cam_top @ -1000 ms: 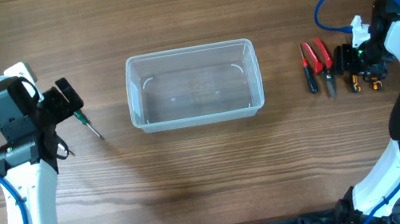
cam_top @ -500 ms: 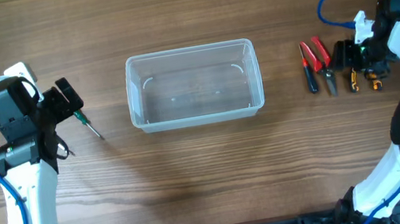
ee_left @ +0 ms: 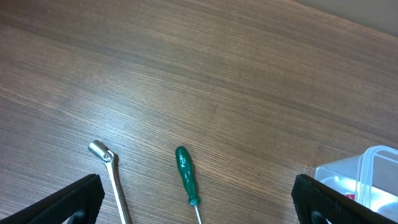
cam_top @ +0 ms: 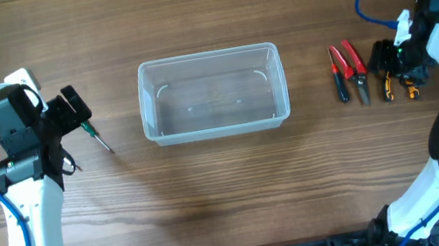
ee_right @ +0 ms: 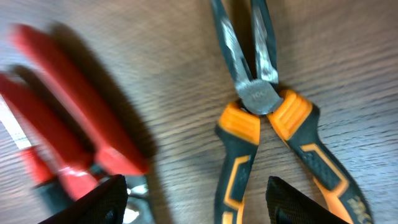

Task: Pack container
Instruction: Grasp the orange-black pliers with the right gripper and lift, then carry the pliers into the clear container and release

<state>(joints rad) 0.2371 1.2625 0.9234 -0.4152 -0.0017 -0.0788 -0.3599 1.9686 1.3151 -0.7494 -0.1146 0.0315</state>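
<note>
The left tool hung well to the left of the container. Its two fingers were spread wide and held nothing. A silver wrench lay on the wooden table. A green screwdriver lay beside it, nearer the container but not touching it.

The container sat in the middle of the table, between the two tools and apart from both. It was see-through and had nothing inside.

Right of the container, well apart from it, lay red pliers. Further right of the container lay pliers with orange and black handles. The right tool hung low over them. Its fingers were wide apart, one on each side of one handle of the orange pliers, and held nothing.
</note>
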